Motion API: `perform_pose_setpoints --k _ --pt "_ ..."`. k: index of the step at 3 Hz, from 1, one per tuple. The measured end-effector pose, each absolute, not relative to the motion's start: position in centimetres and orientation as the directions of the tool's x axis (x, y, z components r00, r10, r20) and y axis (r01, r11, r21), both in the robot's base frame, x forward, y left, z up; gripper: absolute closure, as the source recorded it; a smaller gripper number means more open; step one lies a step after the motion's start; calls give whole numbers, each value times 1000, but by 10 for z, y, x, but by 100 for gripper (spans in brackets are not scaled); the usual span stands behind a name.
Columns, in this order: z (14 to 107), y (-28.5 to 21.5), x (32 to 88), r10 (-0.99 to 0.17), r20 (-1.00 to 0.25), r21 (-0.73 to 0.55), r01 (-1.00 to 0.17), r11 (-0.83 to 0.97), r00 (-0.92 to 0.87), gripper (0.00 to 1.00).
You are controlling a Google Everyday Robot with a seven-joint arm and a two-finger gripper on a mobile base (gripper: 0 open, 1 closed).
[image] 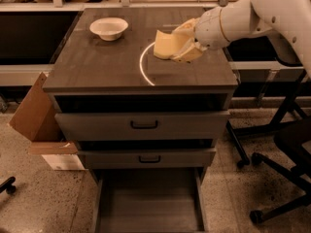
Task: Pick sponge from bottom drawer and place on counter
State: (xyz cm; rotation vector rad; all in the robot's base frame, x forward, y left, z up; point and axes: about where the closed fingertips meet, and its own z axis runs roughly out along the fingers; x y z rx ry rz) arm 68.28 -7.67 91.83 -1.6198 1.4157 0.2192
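Observation:
My gripper [179,43] is opening around the pale yellow sponge [165,44] just above the counter [107,67], over the white arc line [142,67] near the middle right of the top. My white arm reaches in from the upper right. The bottom drawer [148,205] is pulled out at the bottom of the view, its grey floor bare. The green can is hidden behind my arm.
A white bowl [109,28] stands at the counter's back left. Two upper grey drawers with black handles [144,125] sit slightly open. A cardboard box [36,115] leans at the cabinet's left. Office chair legs [277,178] stand at the right.

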Motion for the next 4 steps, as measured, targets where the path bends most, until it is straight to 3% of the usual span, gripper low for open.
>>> perform_pose_setpoints --k 2,3,4 --pt "911 -61 725 -659 -710 -448 -881 150 249 7" --pt "898 -60 735 -657 -719 -415 -898 145 226 0" --pt "898 -60 736 -657 -719 -415 -898 145 226 0"
